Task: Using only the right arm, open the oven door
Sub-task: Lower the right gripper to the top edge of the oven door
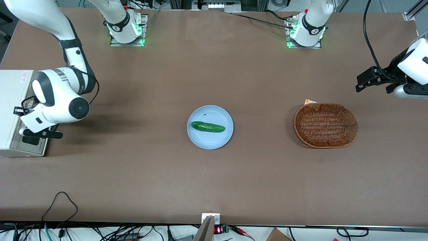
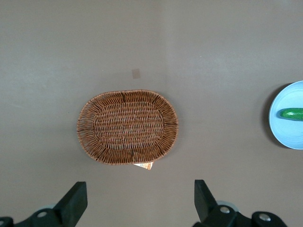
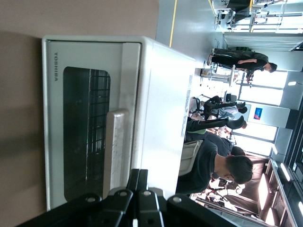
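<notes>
One toaster oven sits at the working arm's end of the brown surface, its oven door shut flush against the body. The right arm bends down in front of that oven, its gripper just off the door's bar handle. The jaws seem pressed together on nothing, though little of them shows.

Even, bright overhead light falls on the bench, soft shadows lie beside the right arm and its end effector, and windows glare above the oven in the sharp wrist view.
</notes>
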`<state>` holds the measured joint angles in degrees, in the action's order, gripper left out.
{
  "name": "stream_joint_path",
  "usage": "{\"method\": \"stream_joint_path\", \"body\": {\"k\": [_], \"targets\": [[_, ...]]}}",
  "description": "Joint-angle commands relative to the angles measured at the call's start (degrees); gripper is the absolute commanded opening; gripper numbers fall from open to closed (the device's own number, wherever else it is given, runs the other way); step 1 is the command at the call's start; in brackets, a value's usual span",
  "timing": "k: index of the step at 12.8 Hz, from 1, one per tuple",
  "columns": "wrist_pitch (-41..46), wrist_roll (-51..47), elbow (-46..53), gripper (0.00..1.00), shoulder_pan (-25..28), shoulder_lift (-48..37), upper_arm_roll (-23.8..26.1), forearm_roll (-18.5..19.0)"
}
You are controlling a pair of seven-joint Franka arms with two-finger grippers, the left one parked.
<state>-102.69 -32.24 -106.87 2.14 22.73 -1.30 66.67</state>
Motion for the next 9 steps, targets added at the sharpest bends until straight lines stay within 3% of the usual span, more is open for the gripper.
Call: {"method": "stream_joint_path", "body": {"k": [1, 9], "targets": [[-4.00, -5.10, -2.63, 0.02, -2.49, -0.75, 0.42, 1.97], [-5.86, -6.70, -4.92, 0.02, -4.25, -0.75, 0.42, 3.82]]}}
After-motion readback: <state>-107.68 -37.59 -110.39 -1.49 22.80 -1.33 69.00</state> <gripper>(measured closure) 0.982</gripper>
